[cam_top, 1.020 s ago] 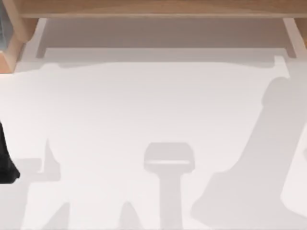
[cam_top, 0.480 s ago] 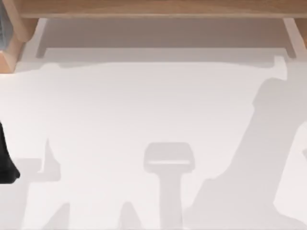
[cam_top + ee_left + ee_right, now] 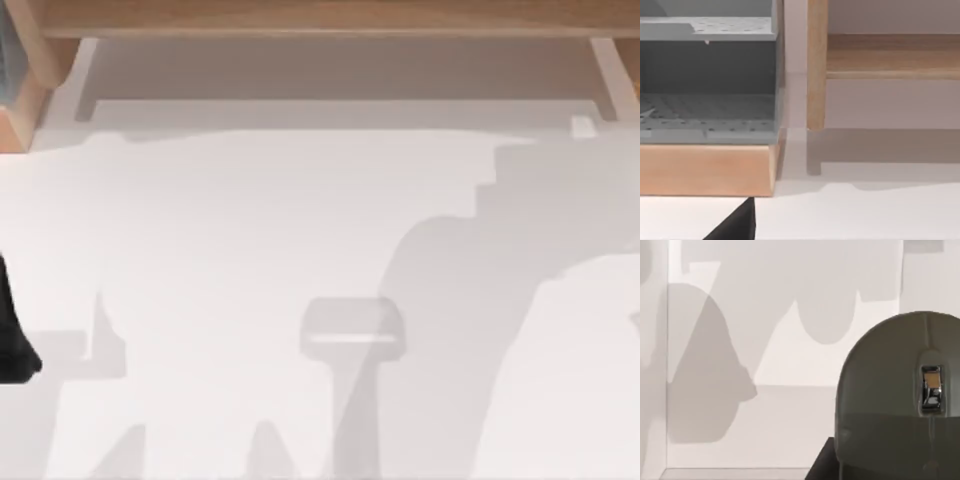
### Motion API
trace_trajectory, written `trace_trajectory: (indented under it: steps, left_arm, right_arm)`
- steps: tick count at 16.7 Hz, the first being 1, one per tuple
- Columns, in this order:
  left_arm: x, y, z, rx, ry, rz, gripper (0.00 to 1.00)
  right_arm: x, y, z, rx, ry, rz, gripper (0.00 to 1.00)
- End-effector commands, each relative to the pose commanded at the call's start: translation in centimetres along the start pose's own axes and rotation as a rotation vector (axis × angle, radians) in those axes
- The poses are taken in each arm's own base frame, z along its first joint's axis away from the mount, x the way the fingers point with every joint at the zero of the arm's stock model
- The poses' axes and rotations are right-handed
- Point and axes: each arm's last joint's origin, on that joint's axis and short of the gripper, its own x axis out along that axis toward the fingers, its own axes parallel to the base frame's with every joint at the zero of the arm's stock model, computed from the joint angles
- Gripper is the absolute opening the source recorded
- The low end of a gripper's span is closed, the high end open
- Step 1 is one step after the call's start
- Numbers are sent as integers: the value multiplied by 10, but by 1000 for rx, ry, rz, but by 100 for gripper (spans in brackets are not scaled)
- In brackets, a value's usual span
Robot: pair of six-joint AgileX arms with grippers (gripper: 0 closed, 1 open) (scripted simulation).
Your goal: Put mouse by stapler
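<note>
The mouse (image 3: 890, 390) is grey-olive with a metal scroll wheel. It sits very close in the right wrist view, above the white table (image 3: 765, 340) and its shadows. My right gripper holds it, and one dark finger (image 3: 821, 462) shows beside its body. The stapler is out of view. My left arm (image 3: 12, 330) stays parked at the table's left edge in the top view.
A wooden shelf (image 3: 320, 20) runs along the back of the table. In the left wrist view, a grey perforated rack (image 3: 707, 75) on a wooden base (image 3: 705, 170) stands by a wooden post (image 3: 816, 65). Broad arm shadows (image 3: 480, 300) lie on the table's right half.
The right arm's shadow has swept leftward and grown across the table's right half. The left arm has not moved.
</note>
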Motion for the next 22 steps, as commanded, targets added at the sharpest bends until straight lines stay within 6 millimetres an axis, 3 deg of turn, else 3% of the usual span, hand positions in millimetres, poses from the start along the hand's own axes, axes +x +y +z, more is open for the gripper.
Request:
trace_trajectory:
  steps: [4, 9, 14, 22]
  left_arm:
    - [0, 0, 0, 0, 0, 0, 100]
    - [0, 0, 0, 0, 0, 0, 100]
    - [0, 0, 0, 0, 0, 0, 100]
    - [0, 0, 0, 0, 0, 0, 100]
  right_arm:
    - [-48, 3, -25, 37, -54, -51, 0]
    - [-66, 13, -69, 86, -35, -67, 0]
    - [-45, 28, -114, 117, 37, -38, 0]
    - [27, 62, -163, 92, 156, 74, 0]
